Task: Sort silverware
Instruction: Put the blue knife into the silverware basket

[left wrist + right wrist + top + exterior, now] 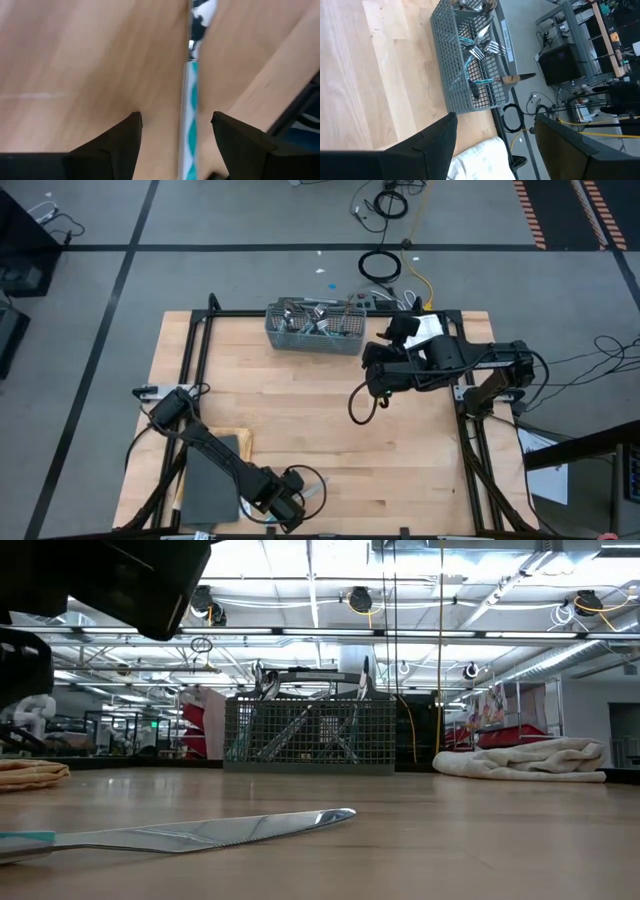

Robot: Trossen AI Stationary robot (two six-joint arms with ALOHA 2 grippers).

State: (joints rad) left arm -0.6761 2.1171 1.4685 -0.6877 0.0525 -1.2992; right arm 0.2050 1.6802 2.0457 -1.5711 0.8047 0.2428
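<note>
The silverware is split between two places. Most of it stands in a grey mesh basket [315, 327] at the far edge of the worktop [320, 430], near the middle of that edge: forks [485, 47] with shiny pronged heads poke up above the rim, and slim blue-and-white patterned handles lean against the grid walls. One knife [190, 832] lies flat on the pale wood at the near edge, its long polished blade finely serrated along one side and tapering to a rounded tip, its handle banded teal and white.

The left tool [175, 135] hangs low just over that knife at the near edge of the worktop, its two dark, wedge-shaped fingers [120, 137] spread apart with the knife's handle lying between them, touched by neither. Beside that arm, by the near left corner, sits a flat dark grey rectangular mat [212, 478] on a tan cloth [30, 774].

The right tool [495, 145] is held above the worktop toward the far right corner, aimed at the basket, with its blunt black fingers [437, 137] apart and holding nothing. A soft white towel [525, 760], rumpled and folded, lies at the far right corner just beside the basket.

The worktop is smooth light butcher-block wood with fine straight grain, framed by black metal rails.
</note>
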